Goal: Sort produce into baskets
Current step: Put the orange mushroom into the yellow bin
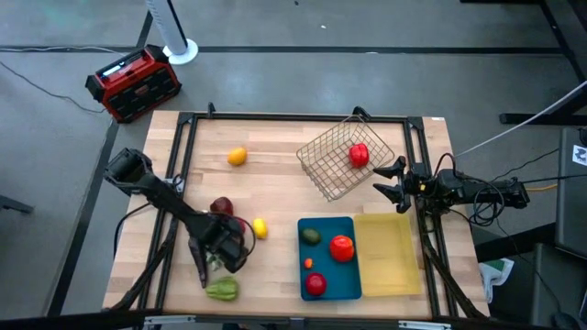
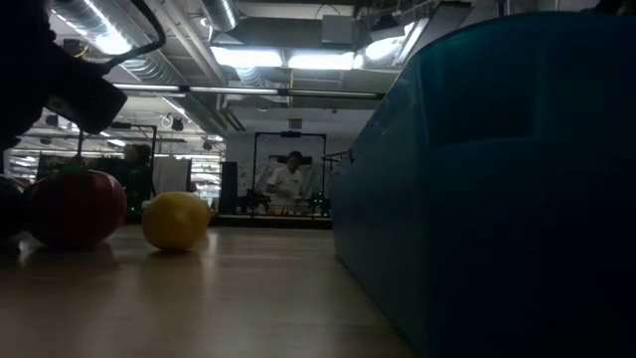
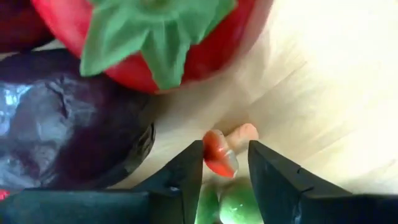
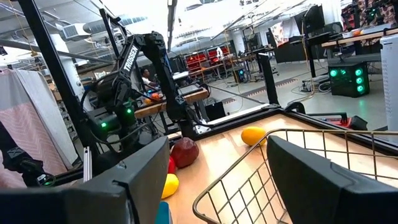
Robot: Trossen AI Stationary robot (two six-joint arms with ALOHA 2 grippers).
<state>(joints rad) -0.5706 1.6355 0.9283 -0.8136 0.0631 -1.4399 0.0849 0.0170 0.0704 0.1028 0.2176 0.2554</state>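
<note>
Sorting about half done, left end effector grabbing a small veg.

Left end effector [image 3: 225, 167] was low on the table [image 1: 275, 188], fingers part shut around a little orange-red piece [image 3: 219, 152]. Blue tray [image 1: 352, 286] had 4 items, wire basket [image 1: 332, 170] 1 red one; yellow tray [image 1: 390, 257] empty. Approx. 6 pcs left on table. Right end effector [image 1: 394, 183] waited part open, holding nothing, by the basket.

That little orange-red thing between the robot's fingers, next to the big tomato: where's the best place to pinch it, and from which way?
Across its narrow middle, coming straight down from above. The small orange-red piece is slim and lies flat on the table, so its two long sides are exposed; the left gripper already straddles it that way. The red tomato and dark purple eggplant crowd one side, so a sideways approach would probably bump them.
</note>
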